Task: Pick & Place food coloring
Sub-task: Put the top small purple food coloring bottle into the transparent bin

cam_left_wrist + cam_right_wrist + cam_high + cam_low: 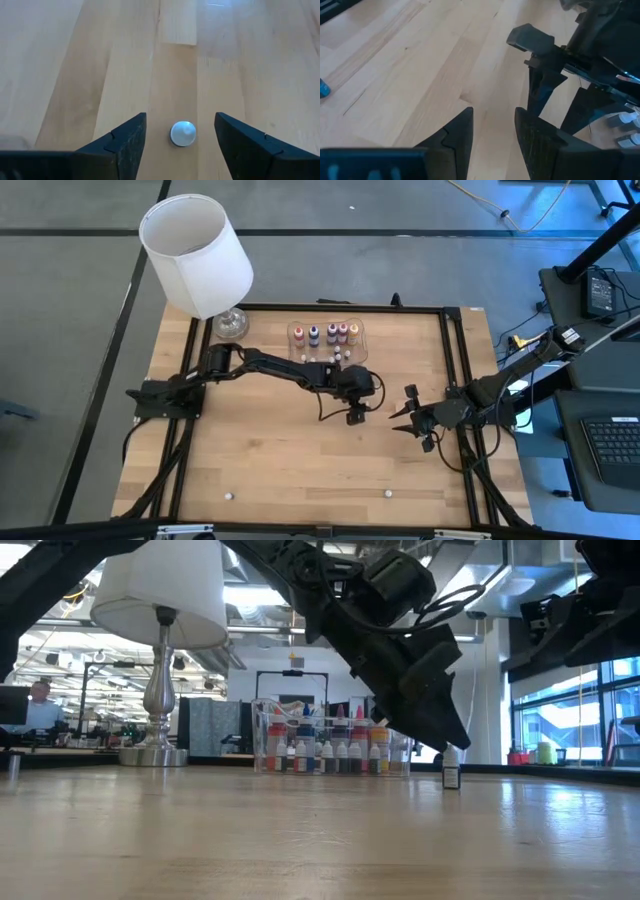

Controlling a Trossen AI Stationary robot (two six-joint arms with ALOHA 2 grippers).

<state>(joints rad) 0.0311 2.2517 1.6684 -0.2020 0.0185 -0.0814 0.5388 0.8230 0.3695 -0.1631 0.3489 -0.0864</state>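
A tiny food coloring bottle with a white cap and a dark body stands upright on its base on the wooden table, right of centre. My left gripper slants down over it, open, one finger on either side of the cap and apart from it. More food coloring bottles stand in the clear tray at the table's far middle. My right gripper waits open to the right of the left one, above the table, with nothing between its fingers.
A white-shaded lamp stands at the far left corner. Two small whitish things lie near the table's near edge. A blue bottle shows at the edge of the right wrist view. A black frame borders the table.
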